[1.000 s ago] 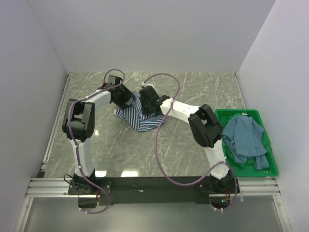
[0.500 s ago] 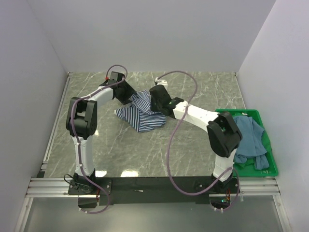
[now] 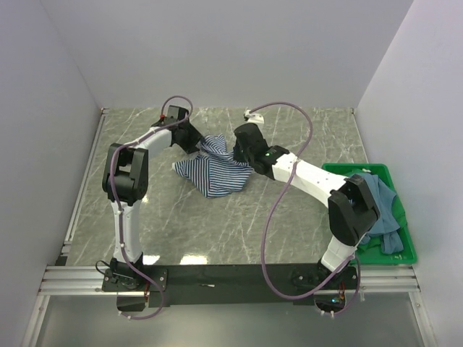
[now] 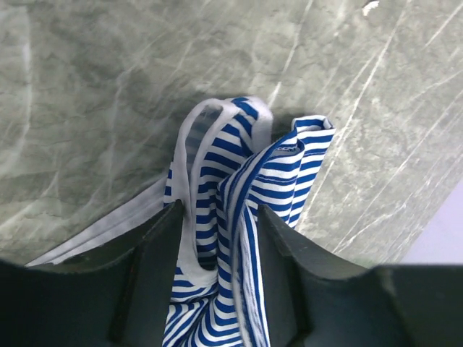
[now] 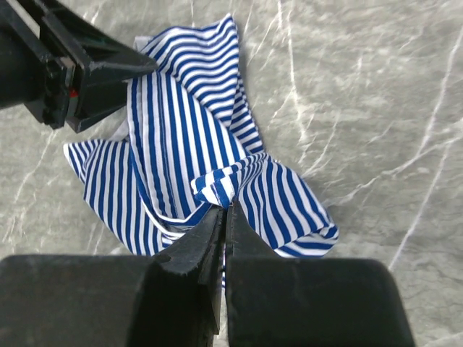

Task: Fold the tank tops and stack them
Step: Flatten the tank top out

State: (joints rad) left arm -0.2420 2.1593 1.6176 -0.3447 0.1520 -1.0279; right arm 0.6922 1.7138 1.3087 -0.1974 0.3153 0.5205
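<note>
The navy-and-white striped tank top (image 3: pixel 214 173) lies crumpled on the marble table, with its upper part drawn up between the two grippers. My left gripper (image 3: pixel 200 144) sits at the top's back left edge. In the left wrist view its fingers (image 4: pixel 221 210) stand apart, with striped folds (image 4: pixel 242 173) and white trim running between them. My right gripper (image 5: pixel 226 206) is shut on a small striped fold (image 5: pixel 221 184) at the top's right side (image 3: pixel 243 160). The plain teal tank top (image 3: pixel 382 210) lies bunched in the green crate.
The green plastic crate (image 3: pixel 406 254) stands at the table's right front edge, close beside the right arm's elbow (image 3: pixel 352 213). White walls enclose the table on three sides. Purple cables loop above both arms.
My right gripper has shut on a striped fold and moved back and right, the arm stretching out. The left fingers have narrowed around the cloth and shifted slightly back.
</note>
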